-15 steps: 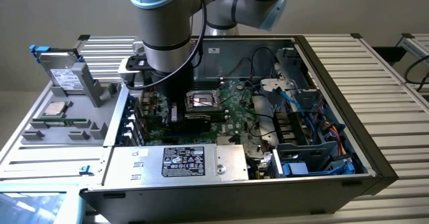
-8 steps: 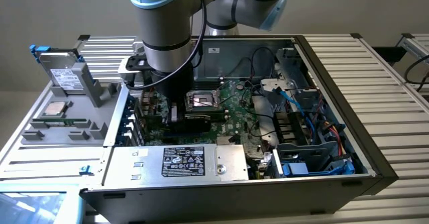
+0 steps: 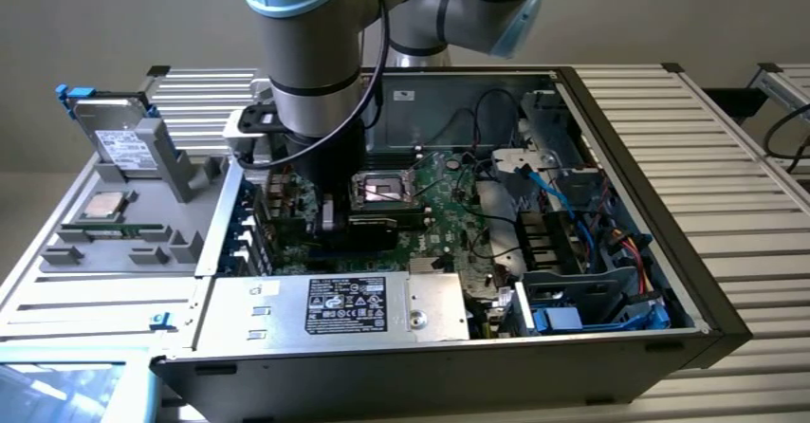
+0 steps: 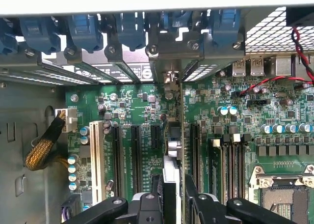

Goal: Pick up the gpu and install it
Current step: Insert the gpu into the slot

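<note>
Green gpu [image 4: 175, 150] between fingers [image 4: 158, 192] (edge-on)

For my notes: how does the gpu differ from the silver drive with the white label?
The gpu is thin and seen edge-on; the drive is boxy. The gpu stands inside the case, gripped by the pincer, over the green board; the drive leans in a grey holder outside the case. Both stand on edge.

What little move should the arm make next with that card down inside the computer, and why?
Probably a gentle push straight down. The fingers grip the gpu on edge, standing among the motherboard slots with its bracket at the rear openings, and it looks not fully seated.
</note>
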Controlling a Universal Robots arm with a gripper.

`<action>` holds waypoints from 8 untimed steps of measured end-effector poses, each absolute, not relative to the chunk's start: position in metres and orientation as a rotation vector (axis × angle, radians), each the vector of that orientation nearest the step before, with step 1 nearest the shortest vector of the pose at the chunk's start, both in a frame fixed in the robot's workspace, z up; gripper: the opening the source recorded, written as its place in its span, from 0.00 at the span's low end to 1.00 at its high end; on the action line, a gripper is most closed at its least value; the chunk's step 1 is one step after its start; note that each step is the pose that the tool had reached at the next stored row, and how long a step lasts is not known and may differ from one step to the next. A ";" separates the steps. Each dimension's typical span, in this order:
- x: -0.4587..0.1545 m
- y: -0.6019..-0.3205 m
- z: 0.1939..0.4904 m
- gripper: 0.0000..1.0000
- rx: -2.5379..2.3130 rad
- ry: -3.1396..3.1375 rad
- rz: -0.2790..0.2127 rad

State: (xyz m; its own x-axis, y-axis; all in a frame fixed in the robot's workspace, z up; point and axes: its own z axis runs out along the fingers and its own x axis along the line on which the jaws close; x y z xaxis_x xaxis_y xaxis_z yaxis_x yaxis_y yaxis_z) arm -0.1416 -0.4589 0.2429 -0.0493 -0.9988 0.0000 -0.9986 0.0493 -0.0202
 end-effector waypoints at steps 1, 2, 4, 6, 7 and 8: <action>-0.142 -0.459 0.243 0.28 -2.157 2.269 -0.018; -0.141 -0.459 0.243 0.28 -2.159 2.273 -0.011; -0.142 -0.459 0.243 0.28 -2.160 2.275 -0.008; -0.142 -0.459 0.243 0.28 -2.161 2.276 -0.009; -0.142 -0.459 0.243 0.28 -2.161 2.276 -0.009; -0.142 -0.459 0.243 0.28 -2.161 2.276 -0.009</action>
State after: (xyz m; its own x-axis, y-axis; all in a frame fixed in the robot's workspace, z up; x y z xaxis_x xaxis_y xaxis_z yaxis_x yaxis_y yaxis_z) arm -0.1417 -0.4590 0.2433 -0.0519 -0.9987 0.0017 -0.9986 0.0519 -0.0066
